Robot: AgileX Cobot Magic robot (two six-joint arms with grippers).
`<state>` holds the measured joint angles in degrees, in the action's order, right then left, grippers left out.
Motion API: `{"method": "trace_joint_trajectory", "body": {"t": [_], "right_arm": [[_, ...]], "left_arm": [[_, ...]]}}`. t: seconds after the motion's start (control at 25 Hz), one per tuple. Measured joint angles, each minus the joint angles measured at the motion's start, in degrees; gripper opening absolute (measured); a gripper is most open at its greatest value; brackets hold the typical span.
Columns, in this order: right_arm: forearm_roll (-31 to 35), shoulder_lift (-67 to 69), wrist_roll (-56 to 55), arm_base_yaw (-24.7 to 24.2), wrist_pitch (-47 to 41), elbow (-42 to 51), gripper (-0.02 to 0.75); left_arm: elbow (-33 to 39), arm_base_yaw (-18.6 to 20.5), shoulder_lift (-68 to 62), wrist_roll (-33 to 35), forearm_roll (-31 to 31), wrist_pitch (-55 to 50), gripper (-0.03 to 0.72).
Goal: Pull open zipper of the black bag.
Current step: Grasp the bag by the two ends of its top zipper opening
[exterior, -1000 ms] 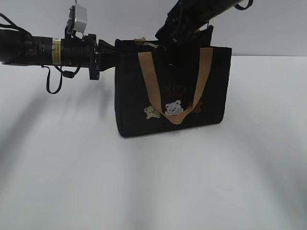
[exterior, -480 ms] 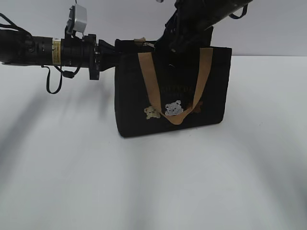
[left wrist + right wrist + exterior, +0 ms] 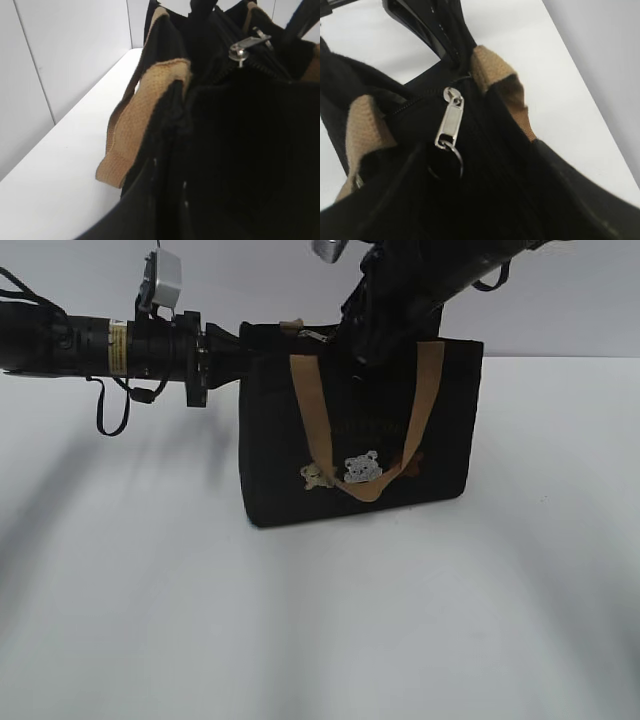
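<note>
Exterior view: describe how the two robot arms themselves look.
The left arm is a black tube with a yellow-and-white label band, a pale grey camera box mounted on top, and a black cable loop hanging beneath. The right arm is all black, with a small silvery part near its top.

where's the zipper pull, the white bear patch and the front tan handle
zipper pull (image 3: 449, 122), right wrist view, on its flat silver tab
white bear patch (image 3: 362, 466), exterior view, on its body
front tan handle (image 3: 312, 405), exterior view, on its left strap

Upright black bag (image 3: 360, 430); zipper (image 3: 449, 122) with silver ring
</note>
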<state>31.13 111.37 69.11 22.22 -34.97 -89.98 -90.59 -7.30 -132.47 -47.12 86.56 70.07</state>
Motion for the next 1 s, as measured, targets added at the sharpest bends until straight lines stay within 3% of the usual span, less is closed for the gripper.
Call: {"method": "trace_joint_trajectory", "body": {"t": [0.24, 0.56, 1.0], "right_arm": [[0.1, 0.6, 1.0, 0.1, 0.0, 0.0, 0.468], [-0.1, 0.5, 1.1, 0.1, -2.3, 0.0, 0.213], [-0.1, -0.3, 1.3, 0.1, -3.0, 0.0, 0.184]], "left_arm": [[0.0, 0.0, 0.0, 0.0, 0.0, 0.1, 0.018], [0.0, 0.0, 0.0, 0.0, 0.2, 0.2, 0.018], [0.0, -0.1, 0.0, 0.0, 0.2, 0.4, 0.019]]}}
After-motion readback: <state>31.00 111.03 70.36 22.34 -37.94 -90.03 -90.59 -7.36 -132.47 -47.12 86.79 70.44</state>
